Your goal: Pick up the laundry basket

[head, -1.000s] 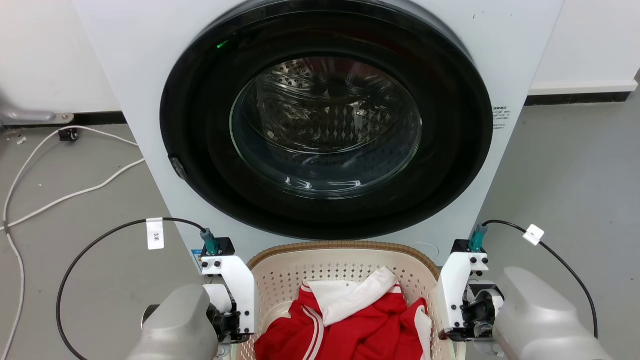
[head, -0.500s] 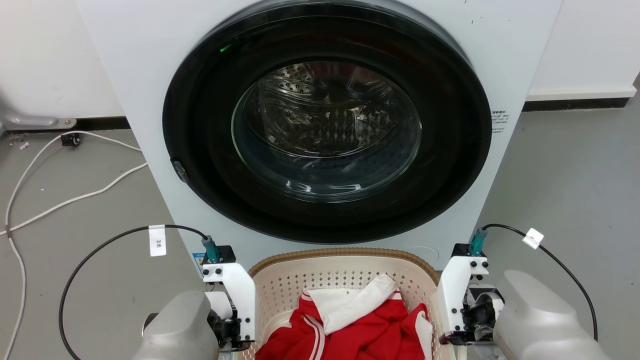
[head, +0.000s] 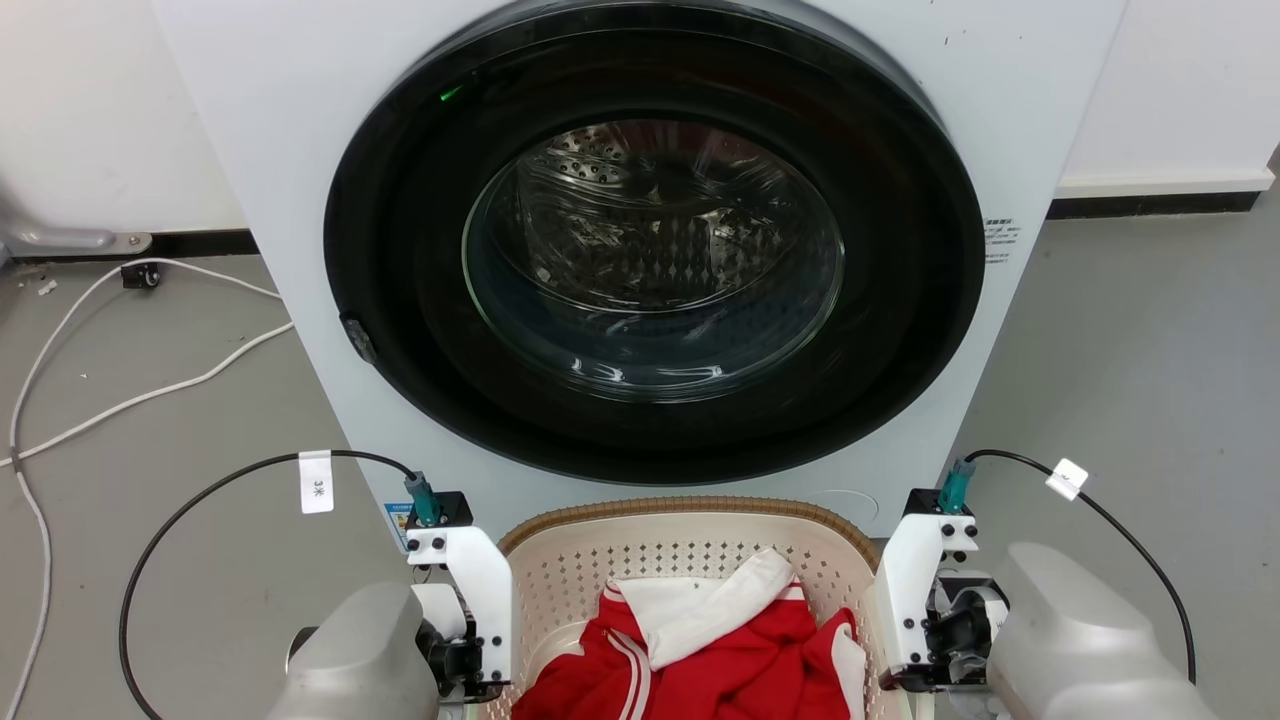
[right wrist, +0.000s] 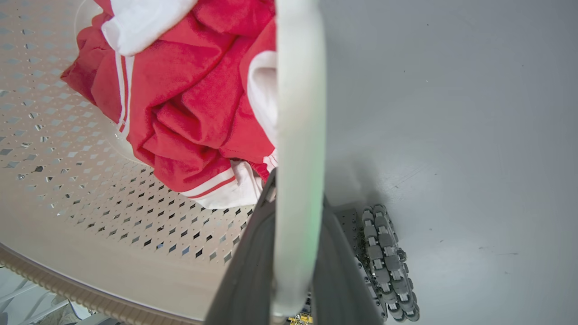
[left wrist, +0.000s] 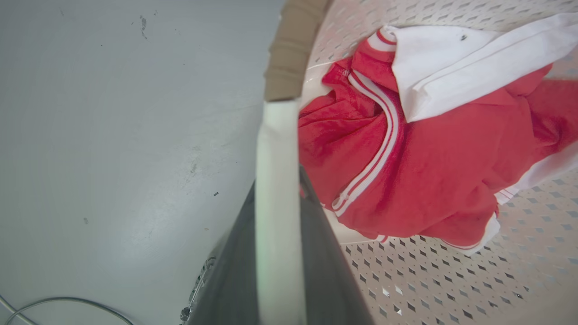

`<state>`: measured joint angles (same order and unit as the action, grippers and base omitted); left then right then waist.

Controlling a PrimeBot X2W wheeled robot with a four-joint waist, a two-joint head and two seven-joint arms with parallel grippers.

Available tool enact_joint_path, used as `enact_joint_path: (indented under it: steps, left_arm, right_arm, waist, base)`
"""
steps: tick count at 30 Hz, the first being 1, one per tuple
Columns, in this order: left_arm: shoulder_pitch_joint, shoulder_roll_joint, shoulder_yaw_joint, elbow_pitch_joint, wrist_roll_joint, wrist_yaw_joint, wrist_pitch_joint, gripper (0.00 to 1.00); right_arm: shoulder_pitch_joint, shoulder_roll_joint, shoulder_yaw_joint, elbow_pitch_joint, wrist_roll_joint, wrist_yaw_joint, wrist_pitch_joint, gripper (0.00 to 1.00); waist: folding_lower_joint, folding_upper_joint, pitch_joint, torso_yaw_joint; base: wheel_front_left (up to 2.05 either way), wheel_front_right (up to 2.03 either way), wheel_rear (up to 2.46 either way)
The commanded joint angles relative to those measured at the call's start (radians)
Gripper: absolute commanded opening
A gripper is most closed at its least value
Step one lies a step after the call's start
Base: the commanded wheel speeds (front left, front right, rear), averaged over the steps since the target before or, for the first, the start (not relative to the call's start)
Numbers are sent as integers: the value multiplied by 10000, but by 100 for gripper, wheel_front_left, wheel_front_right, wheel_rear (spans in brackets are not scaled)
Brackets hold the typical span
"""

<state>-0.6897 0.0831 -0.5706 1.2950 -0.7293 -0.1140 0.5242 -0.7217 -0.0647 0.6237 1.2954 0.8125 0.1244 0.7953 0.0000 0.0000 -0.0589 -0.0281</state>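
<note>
The laundry basket (head: 690, 505), cream with small holes and a brown rim, sits low in the head view right in front of the washer. A red-and-white garment (head: 700, 660) lies inside it. My left wrist (head: 470, 610) and right wrist (head: 915, 610) flank its two short sides. In the left wrist view my left gripper (left wrist: 277, 180) is shut on the white loop handle (left wrist: 276, 135), with a dark finger on each side of it. In the right wrist view my right gripper (right wrist: 298, 189) is likewise shut on the other white handle (right wrist: 300, 99). Whether the basket is off the floor cannot be told.
The white front-loading washer (head: 1000, 120) with its shut dark round door (head: 650, 280) stands close behind the basket. White cables (head: 150, 385) run over the grey floor at the left. A roller wheel (right wrist: 388, 257) of my base is below the right handle. Bare floor lies on both sides.
The whole head view has shifted slightly downward since a second ago, so the camera moved. Both grippers keep their hold on the handles, and the garment lies as before.
</note>
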Motion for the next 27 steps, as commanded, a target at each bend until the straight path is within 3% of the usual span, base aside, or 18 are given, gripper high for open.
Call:
enact_joint_path:
  steps: [1,27]
  left_arm:
    - [61,-320,-18,-107,-82,-95,-29,0]
    - [108,-299,-181,-110,-279,-69,61,0]
  right_arm:
    - [9,266,-2,-118,136,115,-47,0]
    - [19,277,65,-124,292,117,-27,0]
  waist:
    - [0,0,10,-1]
    - [0,0,84,65]
  base:
    - [0,0,0]
    - [0,0,0]
